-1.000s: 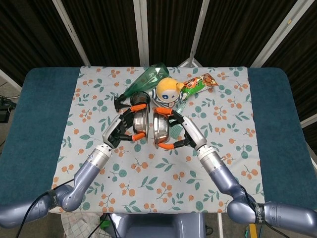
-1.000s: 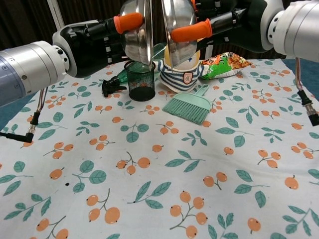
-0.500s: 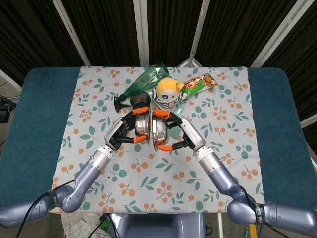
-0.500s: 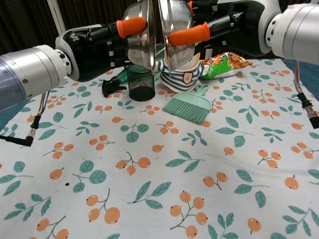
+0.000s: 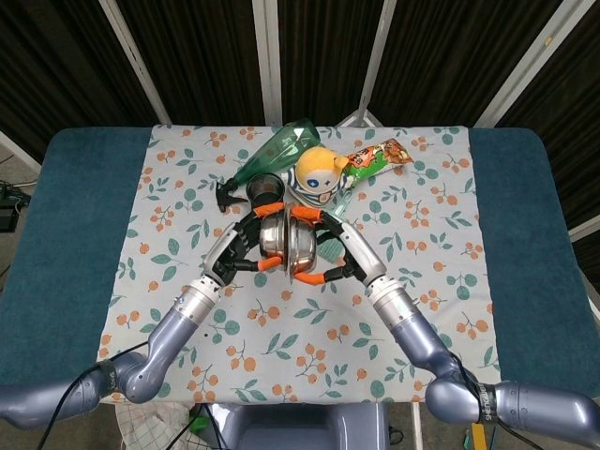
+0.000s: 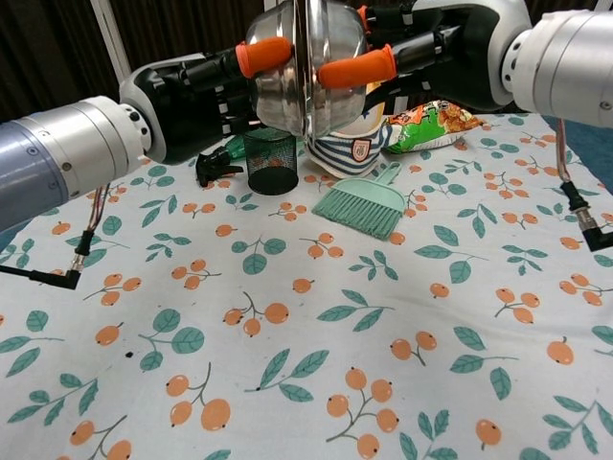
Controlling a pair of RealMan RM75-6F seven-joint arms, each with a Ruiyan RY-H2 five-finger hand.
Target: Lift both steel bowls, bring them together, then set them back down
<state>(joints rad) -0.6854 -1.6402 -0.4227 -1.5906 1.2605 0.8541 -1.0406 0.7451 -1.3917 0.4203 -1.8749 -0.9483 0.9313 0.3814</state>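
Fingers of the left hand (image 6: 206,91) wrap the outside of the left steel bowl (image 6: 280,72), one orange fingertip (image 6: 264,56) lying over its curve. That bowl is lifted off the table and tipped on edge, its rim meeting the rim of the right steel bowl (image 6: 335,57), so the two bowls close mouth to mouth; whether anything is inside cannot be told. The right hand (image 6: 426,53) clasps the right steel bowl, an orange fingertip (image 6: 356,69) across its side. Below and behind the fingers stand one black mesh cup (image 6: 270,160), one green bottle (image 5: 277,152) lying down, one doll (image 5: 317,172), one green brush (image 6: 364,203) and one snack packet (image 6: 431,125) on the fruit-print cloth (image 6: 306,326).
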